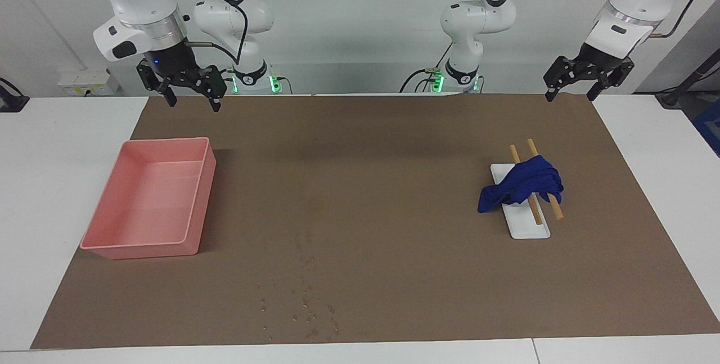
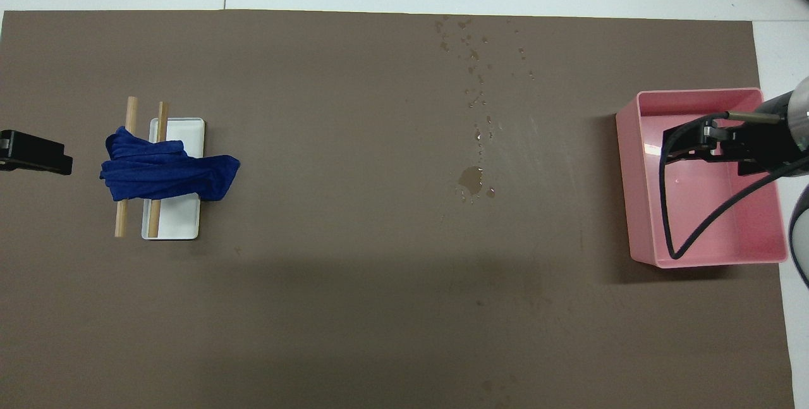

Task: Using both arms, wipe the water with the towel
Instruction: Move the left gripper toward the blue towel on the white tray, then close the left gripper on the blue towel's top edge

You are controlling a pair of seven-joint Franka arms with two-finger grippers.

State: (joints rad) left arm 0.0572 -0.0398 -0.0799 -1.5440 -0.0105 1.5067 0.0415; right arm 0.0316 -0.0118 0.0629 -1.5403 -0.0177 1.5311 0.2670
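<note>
While unwiped water point(image 2: 471, 178) dots the mat point(image 1: 394, 195), both end effectors open, aloft.

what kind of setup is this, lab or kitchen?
Likely a robotics lab bench: two white arms mounted at a white table, a brown mat as workspace, staged props like the pink bin and blue towel.

facing: high, toward robots | overhead: steeply down | shared: mat point(image 1: 394, 184)
</note>
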